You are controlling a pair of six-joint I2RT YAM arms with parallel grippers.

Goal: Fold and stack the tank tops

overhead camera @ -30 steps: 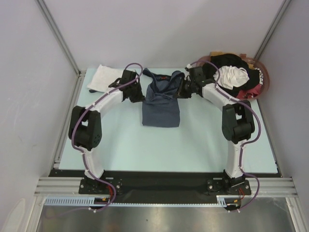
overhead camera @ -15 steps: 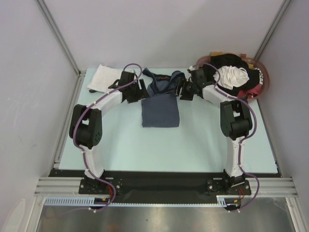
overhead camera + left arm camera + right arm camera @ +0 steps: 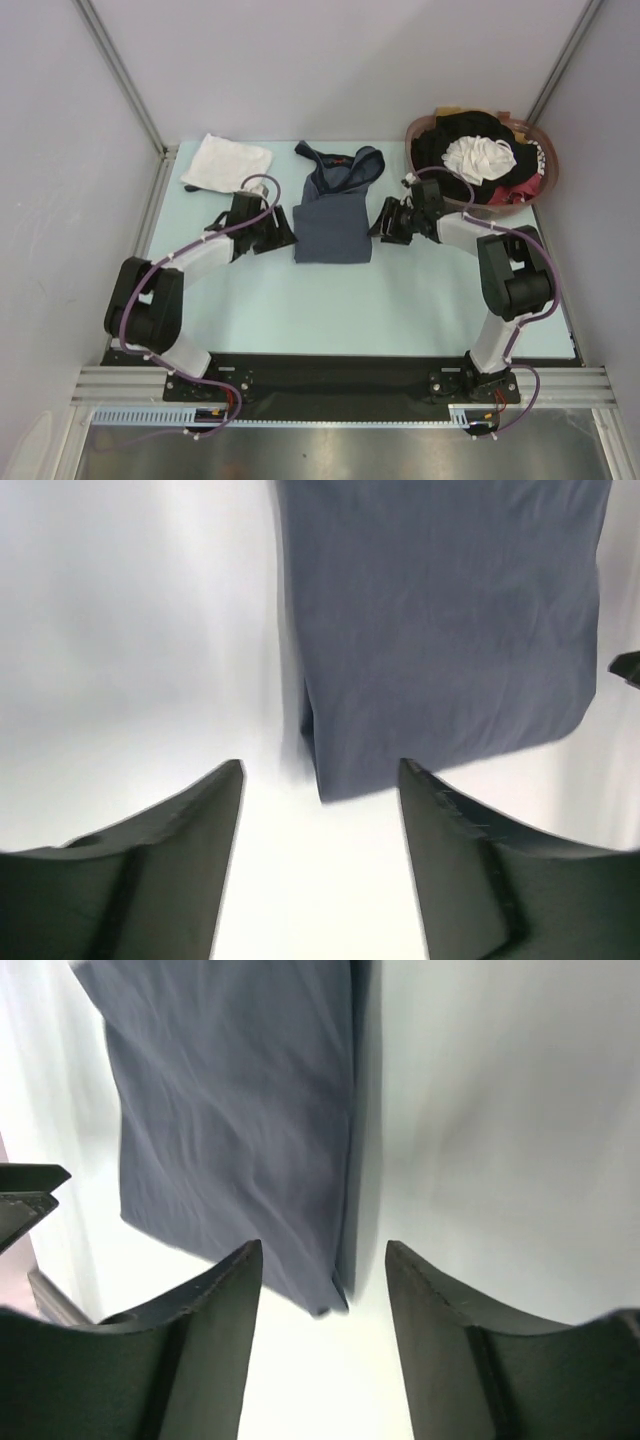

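Grey-blue tank top (image 3: 333, 225) lies near-to-far, straps at the far end.

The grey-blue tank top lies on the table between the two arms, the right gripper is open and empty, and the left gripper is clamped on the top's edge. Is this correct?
Not quite. The left gripper is open and empty too: the left wrist view shows its jaws standing apart, not closed on the grey-blue tank top. The rest is right.

Slate tank top (image 3: 334, 228) lies part-folded centrally; white tank top (image 3: 227, 162) folded far-left.
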